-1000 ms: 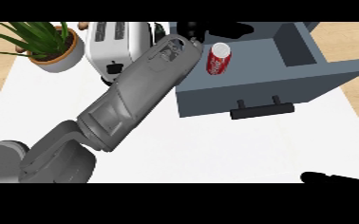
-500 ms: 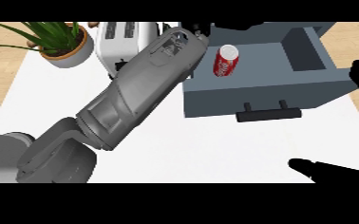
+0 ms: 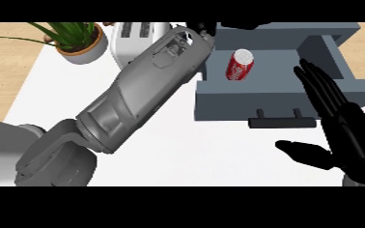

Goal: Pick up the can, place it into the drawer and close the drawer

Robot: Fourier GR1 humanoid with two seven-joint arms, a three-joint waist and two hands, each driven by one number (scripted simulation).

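Inside the drawer [image 3: 235,107], can [image 3: 239,69], lid end pointing up

White counter [image 3: 178,154]: potted plant [image 3: 75,41], toaster [image 3: 135,41], drawer [image 3: 242,101] apparently resting on it.

Red can [image 3: 240,65] standing inside open grey drawer [image 3: 242,104]

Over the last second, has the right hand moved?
Yes. The right hand has risen from the lower right corner, below the drawer handle; its open fingers now stand beside the right wall of the drawer.
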